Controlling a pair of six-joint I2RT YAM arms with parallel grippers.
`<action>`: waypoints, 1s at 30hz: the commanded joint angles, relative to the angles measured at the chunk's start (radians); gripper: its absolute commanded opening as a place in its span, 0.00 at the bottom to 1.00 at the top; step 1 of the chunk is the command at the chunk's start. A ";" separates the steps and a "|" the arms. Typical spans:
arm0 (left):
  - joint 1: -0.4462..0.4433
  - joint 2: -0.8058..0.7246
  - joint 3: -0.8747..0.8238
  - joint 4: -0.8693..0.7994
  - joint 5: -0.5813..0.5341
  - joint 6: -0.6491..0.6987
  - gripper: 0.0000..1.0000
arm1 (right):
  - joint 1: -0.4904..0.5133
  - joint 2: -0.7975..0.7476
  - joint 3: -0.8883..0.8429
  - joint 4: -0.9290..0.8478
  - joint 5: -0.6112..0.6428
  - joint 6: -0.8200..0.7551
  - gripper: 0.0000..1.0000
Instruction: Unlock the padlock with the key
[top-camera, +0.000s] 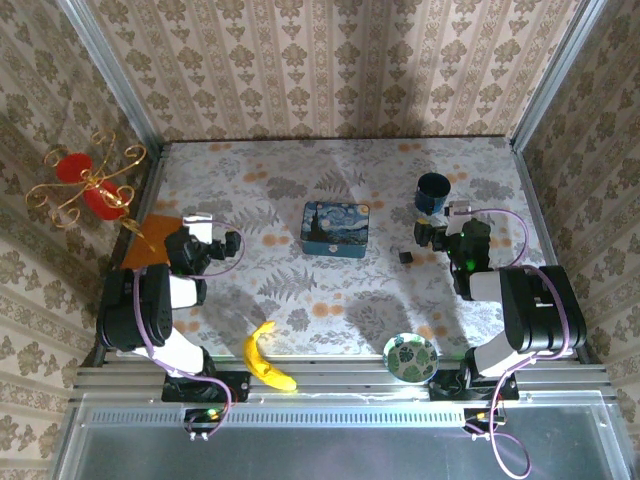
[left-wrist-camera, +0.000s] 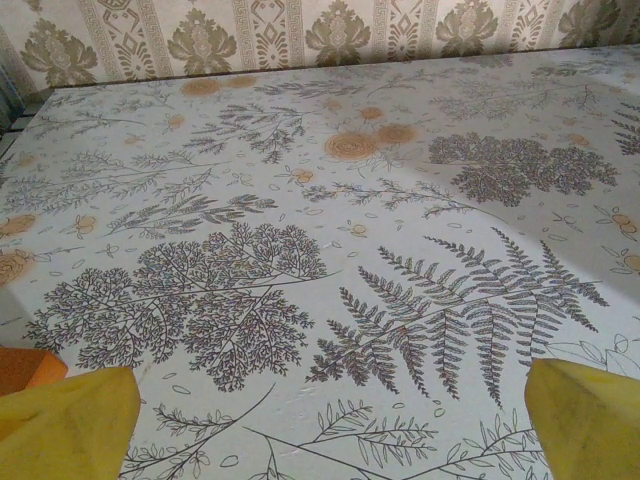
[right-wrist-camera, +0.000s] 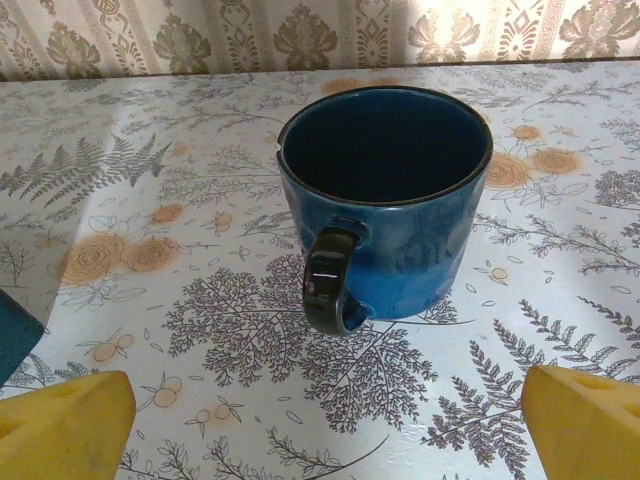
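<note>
A tiny dark padlock (top-camera: 405, 256) lies on the patterned table between the blue painted tin (top-camera: 336, 228) and my right gripper (top-camera: 432, 231). It is too small to show its shackle, and I cannot make out the key. The right gripper (right-wrist-camera: 325, 430) is open, its yellow fingertips (right-wrist-camera: 65, 425) wide apart over bare cloth, facing a blue mug (right-wrist-camera: 385, 200) just ahead. The padlock sits a little to that gripper's left. My left gripper (top-camera: 225, 243) is at the table's left. It (left-wrist-camera: 330, 440) stands open with nothing between its fingertips (left-wrist-camera: 590, 415).
The mug (top-camera: 433, 192) stands at the back right. A banana (top-camera: 268, 360) and a leaf-patterned plate (top-camera: 410, 357) lie near the front edge. An orange sheet (top-camera: 150, 240) and a gold-and-red candle holder (top-camera: 85, 185) are at the left. The tin's corner (right-wrist-camera: 15, 335) shows.
</note>
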 joint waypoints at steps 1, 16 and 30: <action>-0.006 -0.013 0.004 -0.003 0.018 0.021 1.00 | -0.002 -0.005 -0.006 -0.010 -0.020 -0.018 1.00; -0.015 -0.013 0.009 -0.015 -0.002 0.026 1.00 | -0.002 -0.005 -0.006 -0.010 -0.020 -0.017 1.00; -0.019 -0.014 0.009 -0.016 -0.009 0.027 1.00 | -0.002 -0.005 -0.005 -0.011 -0.020 -0.018 1.00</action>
